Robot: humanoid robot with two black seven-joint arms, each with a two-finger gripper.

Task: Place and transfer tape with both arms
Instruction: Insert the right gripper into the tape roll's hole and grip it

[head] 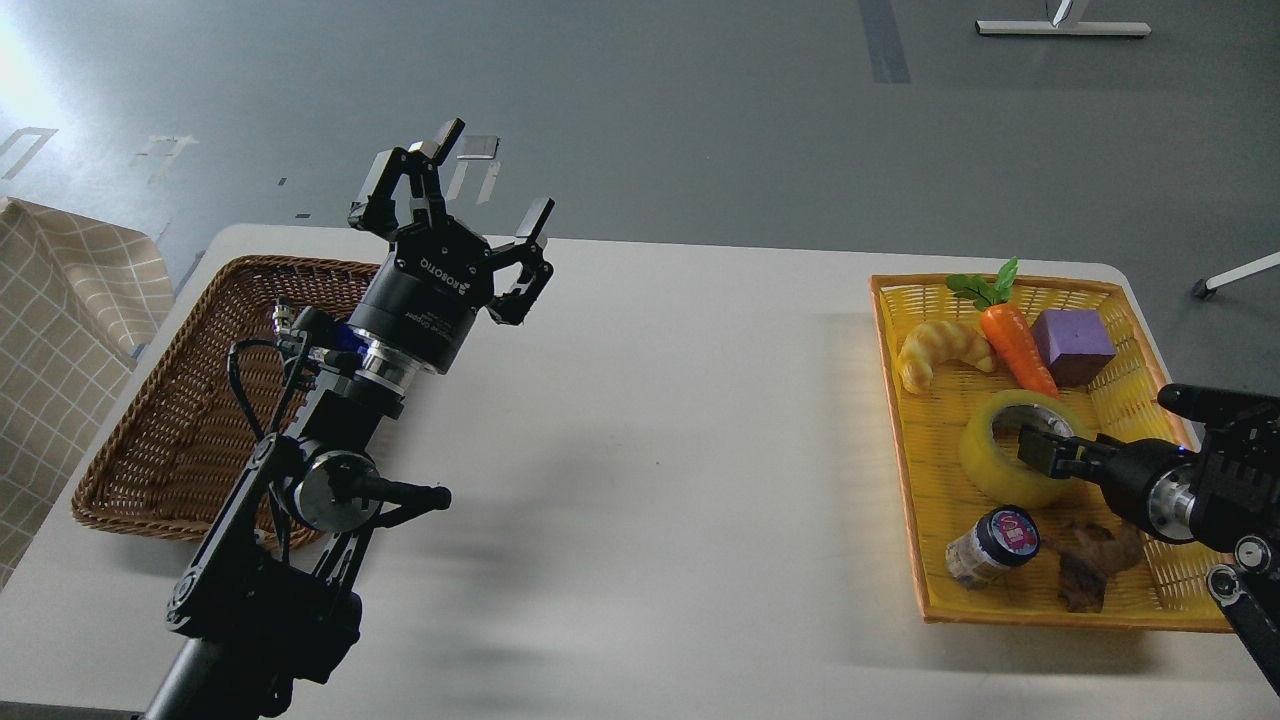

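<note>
White table, tape in yellow tray, right tool open around its wall, left tool spread.

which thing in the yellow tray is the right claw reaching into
The yellow tape roll in the middle of the yellow tray: the right claw has a finger inside its core. The carrot, croissant, purple block and dark-lidded jar lie apart, untouched.

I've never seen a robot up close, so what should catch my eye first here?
The left end effector, raised with fingers spread wide above the white table beside a brown wicker basket. On the right, the other end effector reaches into the yellow tape roll in a yellow tray of toy food.
</note>
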